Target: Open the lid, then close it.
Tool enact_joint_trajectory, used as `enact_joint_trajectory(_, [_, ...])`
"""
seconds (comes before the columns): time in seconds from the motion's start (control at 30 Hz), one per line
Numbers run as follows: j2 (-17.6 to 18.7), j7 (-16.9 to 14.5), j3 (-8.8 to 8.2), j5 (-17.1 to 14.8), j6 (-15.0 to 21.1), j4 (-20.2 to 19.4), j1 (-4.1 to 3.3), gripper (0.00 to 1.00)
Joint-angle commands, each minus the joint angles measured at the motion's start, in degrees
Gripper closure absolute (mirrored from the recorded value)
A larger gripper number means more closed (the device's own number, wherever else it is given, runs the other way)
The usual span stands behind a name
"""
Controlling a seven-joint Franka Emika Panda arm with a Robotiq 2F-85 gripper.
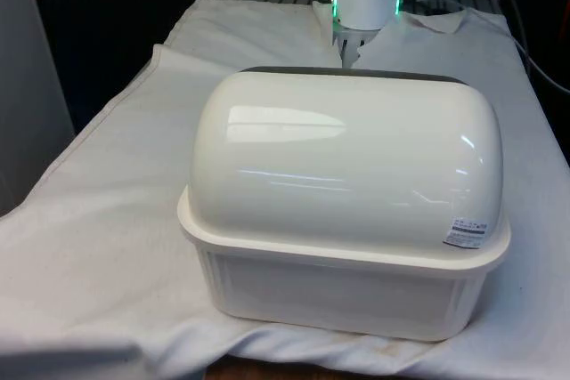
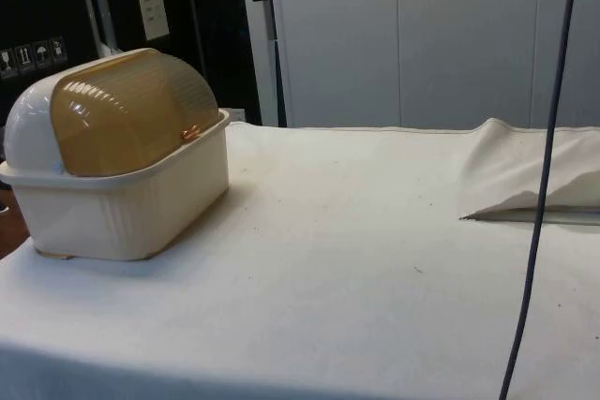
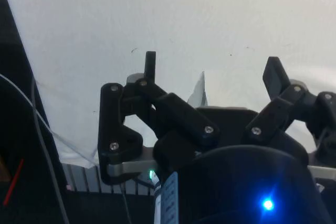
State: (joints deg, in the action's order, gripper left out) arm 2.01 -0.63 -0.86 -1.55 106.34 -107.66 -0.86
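Observation:
A cream bread box (image 1: 343,287) stands on the white cloth with its domed back (image 1: 347,162) to the front view. In the side view its ribbed amber roll lid (image 2: 131,110) is down on the rim of the base (image 2: 141,208), and a small handle (image 2: 190,133) sits at the lid's lower edge. In the wrist view my gripper (image 3: 211,64) is open, its black fingers (image 3: 150,61) wide apart above bare white cloth with nothing between them. It is away from the box.
A dark cable (image 2: 542,175) hangs down at the side view's right. The cloth (image 2: 525,185) is bunched into a raised fold there. A small printed label (image 1: 469,233) sticks on the box's back corner. Wide bare cloth lies in front of the lid.

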Motion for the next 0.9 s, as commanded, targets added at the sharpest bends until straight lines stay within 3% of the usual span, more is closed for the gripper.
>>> enact_joint_trajectory(0.0, [-0.57,0.40,0.00,0.57,0.52,-0.69,-0.06,0.02])
enact_joint_trajectory(0.1, [-0.74,0.46,0.06,0.74,0.57,-0.97,-0.06,0.11])
enact_joint_trajectory(0.13, [-0.86,0.52,0.06,0.86,0.63,-1.09,-0.06,0.17])
enact_joint_trajectory(0.17, [-0.97,0.63,0.06,1.03,0.69,-1.32,-0.06,0.29])
enact_joint_trajectory(0.33, [-0.69,0.34,0.00,0.69,0.11,-0.97,0.00,0.56])
enact_joint_trajectory(0.37, [-1.15,0.74,0.06,1.20,0.80,-1.55,-0.06,0.56])
enact_joint_trajectory(0.43, [-1.15,0.80,0.06,1.26,0.86,-1.60,-0.06,0.73])
enact_joint_trajectory(0.57, [-1.20,0.80,0.06,1.26,0.86,-1.66,-0.06,0.97])
enact_joint_trajectory(0.63, [-0.74,0.46,0.06,0.86,0.23,-1.15,0.00,1.00])
enact_joint_trajectory(0.87, [-1.38,2.98,0.29,1.43,5.39,-4.87,-0.11,1.00])
